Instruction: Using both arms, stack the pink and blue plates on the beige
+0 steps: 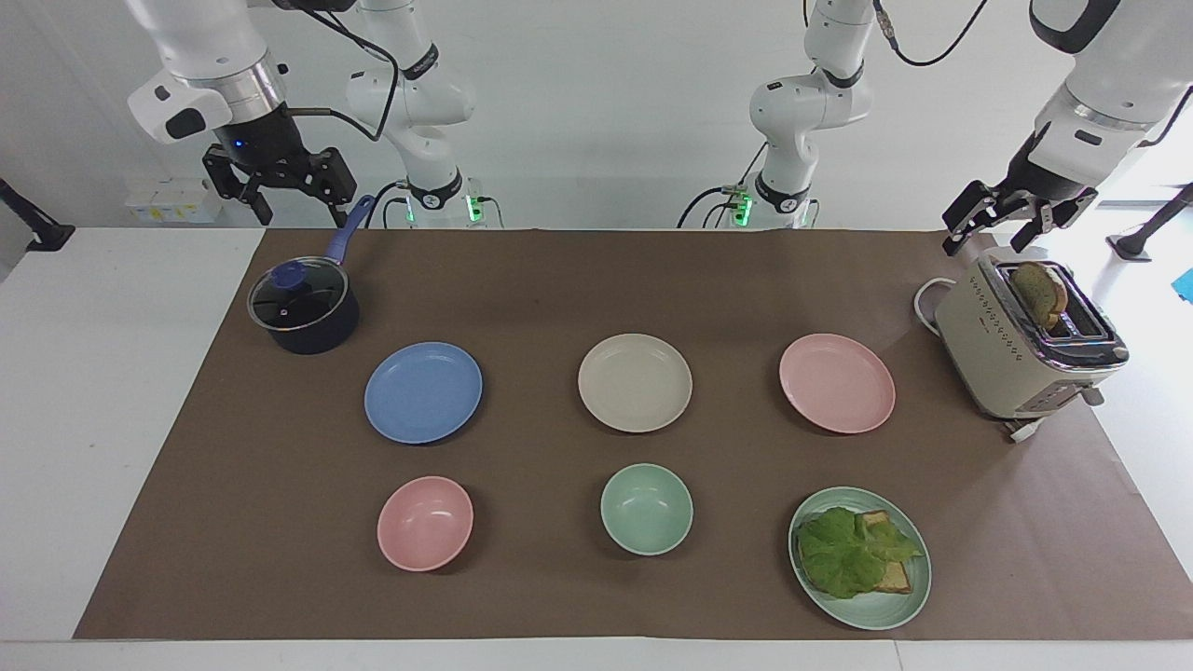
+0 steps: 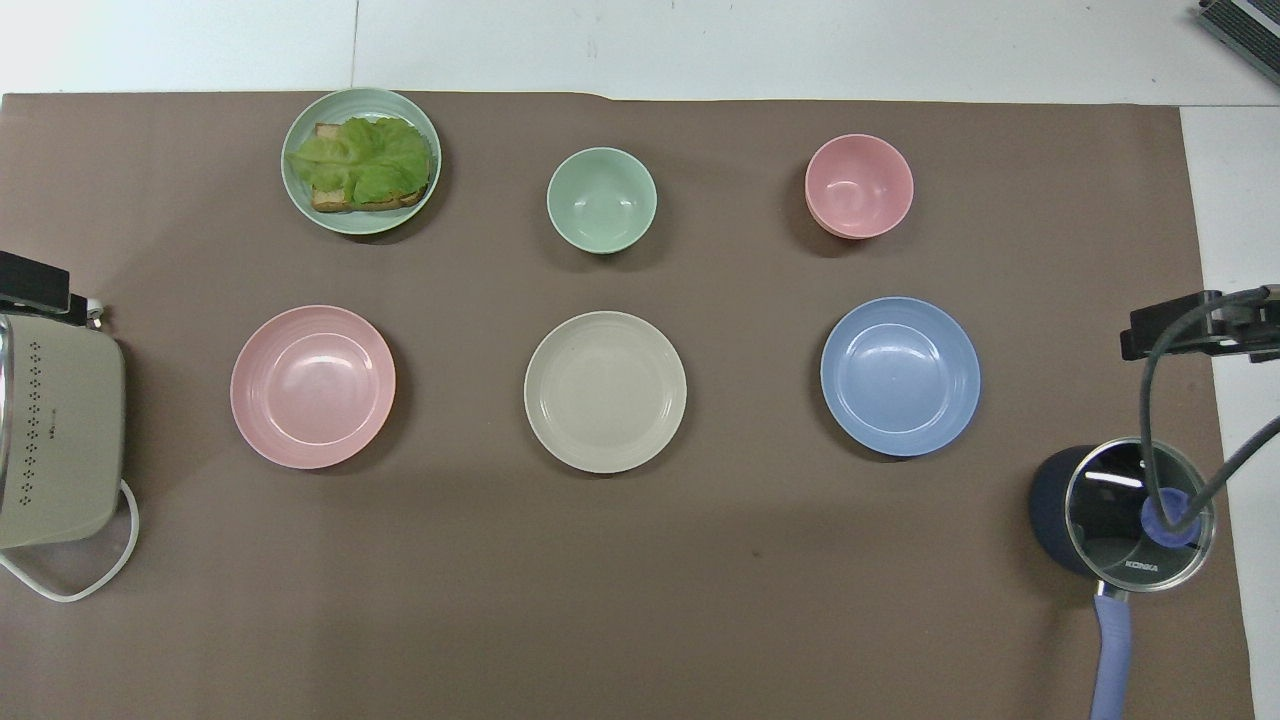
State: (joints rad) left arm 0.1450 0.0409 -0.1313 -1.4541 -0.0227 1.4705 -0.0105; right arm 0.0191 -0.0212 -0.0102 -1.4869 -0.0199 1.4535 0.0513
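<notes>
Pink plate [image 1: 837, 383] near toaster [image 1: 1025, 343] under raised left tool [image 1: 994, 224]

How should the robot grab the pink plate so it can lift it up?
Probably by the rim. The pink plate lies flat and shallow on the mat, so only its thin raised edge gives the fingers something to pinch. The open left gripper hangs over the toaster beside it, so coming down on the rim toward that end looks easiest.
</notes>
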